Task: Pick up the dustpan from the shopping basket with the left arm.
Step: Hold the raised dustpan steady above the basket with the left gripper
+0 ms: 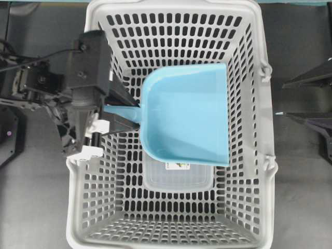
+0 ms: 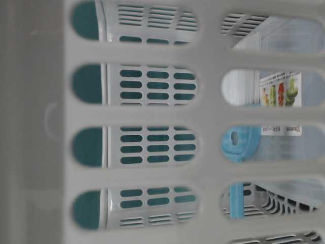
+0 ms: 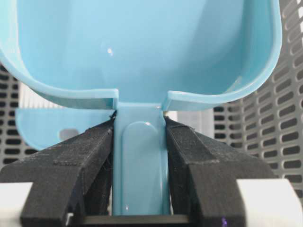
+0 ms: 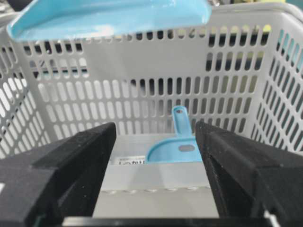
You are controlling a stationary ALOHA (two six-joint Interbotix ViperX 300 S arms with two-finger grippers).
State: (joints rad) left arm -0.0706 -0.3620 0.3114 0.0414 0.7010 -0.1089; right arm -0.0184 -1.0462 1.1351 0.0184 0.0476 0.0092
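the left claw (image 3: 139, 161) is clamped on the dustpan (image 1: 187, 111) handle, whose long axis runs left to right at centre frame overhead, tray toward the right, held above the shopping basket (image 1: 264, 104) floor. the right claw (image 4: 156, 165) stands apart, holding nothing, far side.

The shopping basket (image 1: 262, 129) sits on a dark grey table (image 1: 301, 207)

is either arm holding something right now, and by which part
The left gripper is shut on the dustpan, clamping its thin handle just behind the tray. The right gripper is open and holds nothing.
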